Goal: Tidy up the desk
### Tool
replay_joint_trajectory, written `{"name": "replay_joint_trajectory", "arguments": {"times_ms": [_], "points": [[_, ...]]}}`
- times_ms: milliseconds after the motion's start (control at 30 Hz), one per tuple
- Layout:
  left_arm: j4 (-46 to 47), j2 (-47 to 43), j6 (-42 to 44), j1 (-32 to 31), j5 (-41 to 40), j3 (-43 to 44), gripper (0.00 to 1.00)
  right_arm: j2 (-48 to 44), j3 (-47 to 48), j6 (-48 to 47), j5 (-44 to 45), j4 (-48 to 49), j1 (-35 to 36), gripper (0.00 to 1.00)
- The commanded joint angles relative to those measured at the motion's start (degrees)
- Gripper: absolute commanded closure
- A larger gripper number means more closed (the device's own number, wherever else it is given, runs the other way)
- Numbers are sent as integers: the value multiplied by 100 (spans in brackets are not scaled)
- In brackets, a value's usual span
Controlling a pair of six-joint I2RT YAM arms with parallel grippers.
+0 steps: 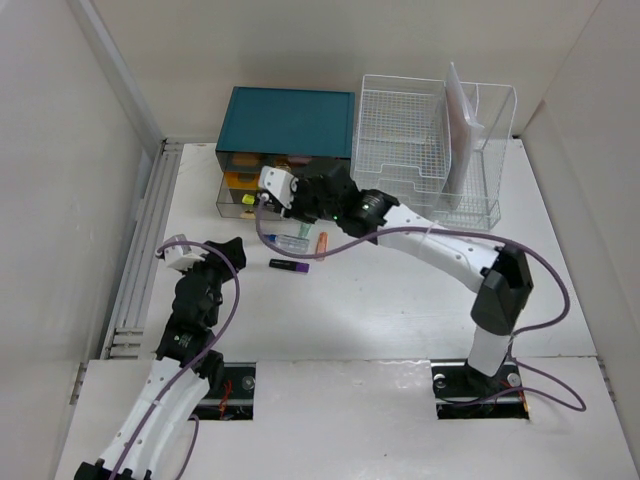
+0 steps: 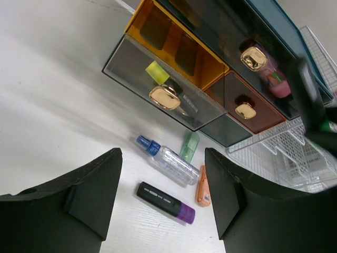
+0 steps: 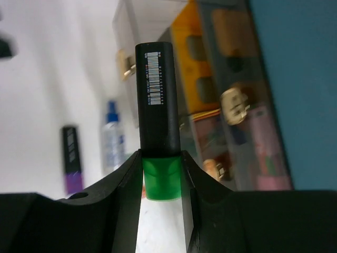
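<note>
Right wrist: marker (image 3: 157,100) lengthwise between fingers (image 3: 126,200), green end innermost.

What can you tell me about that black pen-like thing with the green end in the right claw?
It is a marker: a smooth black barrel, plastic by the look, with a white barcode label near its far end and a bright green near end. The right gripper is shut on it, its black fingers pinching where green meets black, so the barrel sticks straight out beyond them. It is held in front of the teal drawer cabinet; only the fingers appear to touch it.
</note>
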Motion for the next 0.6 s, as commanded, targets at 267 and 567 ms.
{"name": "replay_joint_trajectory", "arguments": {"times_ms": [267,567], "points": [[261,-21,72,-12,36,-115,39,2017,2211,-272,1306,384,16,89],[262,32,72,-12,36,-115,39,2493,2950,-272,1350,385,16,87]]}}
